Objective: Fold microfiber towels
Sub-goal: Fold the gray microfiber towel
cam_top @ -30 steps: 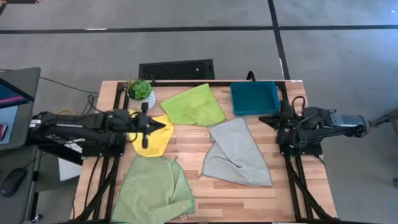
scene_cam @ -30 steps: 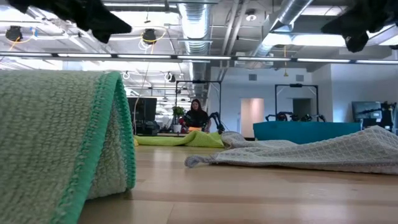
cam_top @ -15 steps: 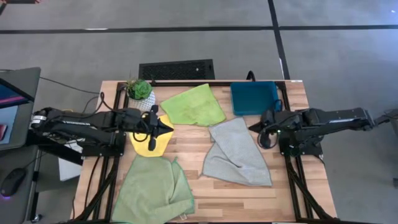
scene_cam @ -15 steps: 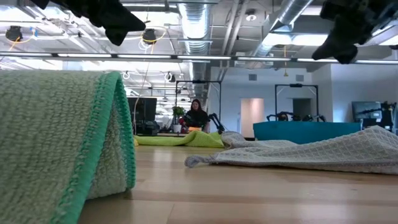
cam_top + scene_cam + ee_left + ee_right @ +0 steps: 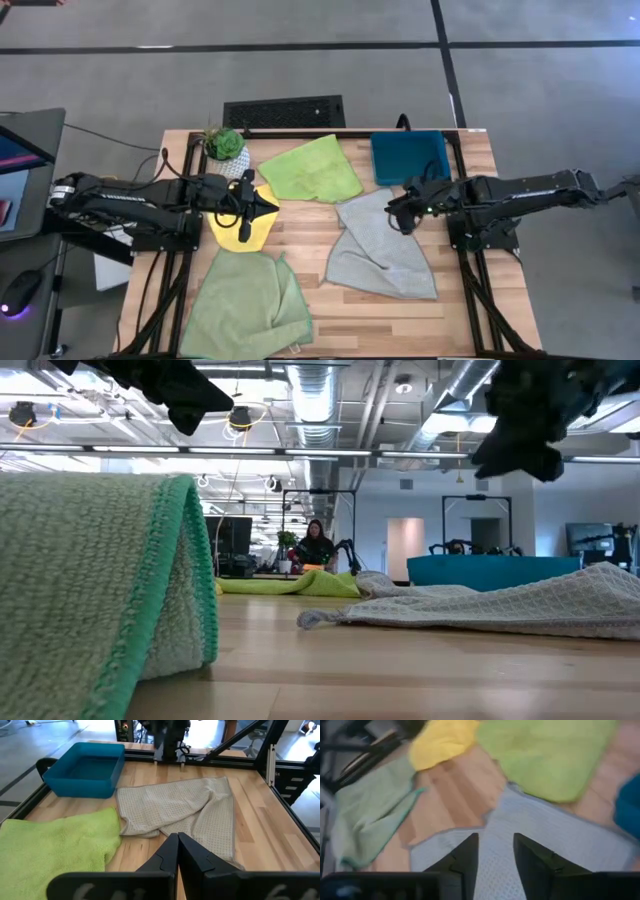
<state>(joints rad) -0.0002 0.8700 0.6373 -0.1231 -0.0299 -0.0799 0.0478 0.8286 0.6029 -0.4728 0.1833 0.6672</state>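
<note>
Four towels [image 5: 379, 245] lie spread on the table [image 5: 330, 320], the tray [image 5: 409, 157] and plant [image 5: 224, 144] along its far edge.

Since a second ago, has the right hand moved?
Yes. In the high view the right hand has reached inward from beside the teal tray to above the grey towel, fingers open.

Waffle-weave grey cloth [image 5: 200, 810] lies on smooth wooden table [image 5: 260, 840].
</note>
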